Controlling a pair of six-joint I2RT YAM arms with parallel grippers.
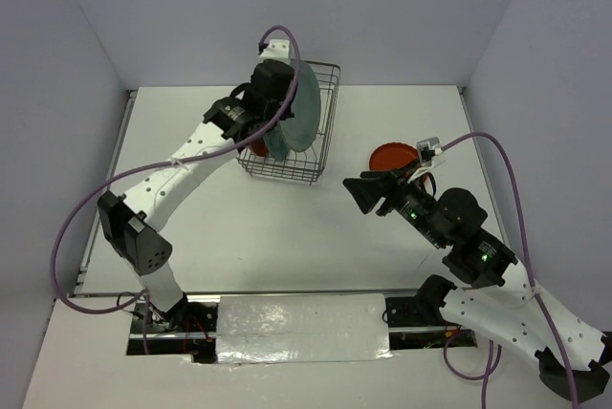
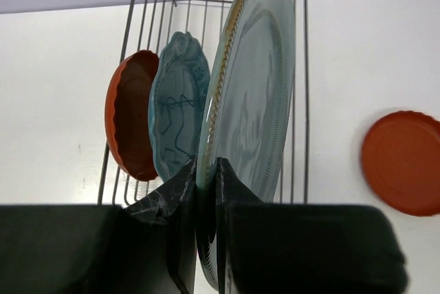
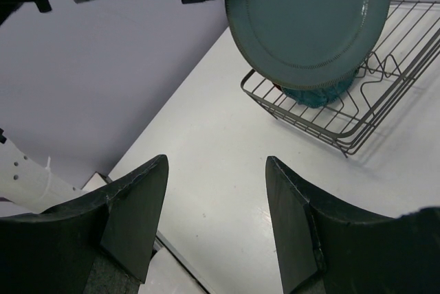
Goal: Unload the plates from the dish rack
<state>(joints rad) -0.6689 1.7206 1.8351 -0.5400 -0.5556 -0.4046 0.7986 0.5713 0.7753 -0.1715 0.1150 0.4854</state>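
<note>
My left gripper [image 2: 206, 170] is shut on the rim of the pale grey-teal plate [image 2: 254, 81], which stands upright on edge over the dish rack [image 1: 320, 141]. From the right wrist this plate [image 3: 309, 19] hangs above the rack [image 3: 357, 126]. Behind it in the rack stand a darker teal scalloped plate [image 2: 177, 108] and an orange-red plate [image 2: 130, 122]. Another orange-red plate [image 1: 394, 156] lies flat on the table to the right of the rack. My right gripper [image 1: 359, 194] is open and holds nothing, just in front of that plate; its fingers [image 3: 137, 205] hover over bare table.
The white table [image 1: 287, 227] is boxed in by pale walls at the back and both sides. A white padded strip [image 1: 301, 328] lies along the near edge between the arm bases. Purple cables loop off both arms.
</note>
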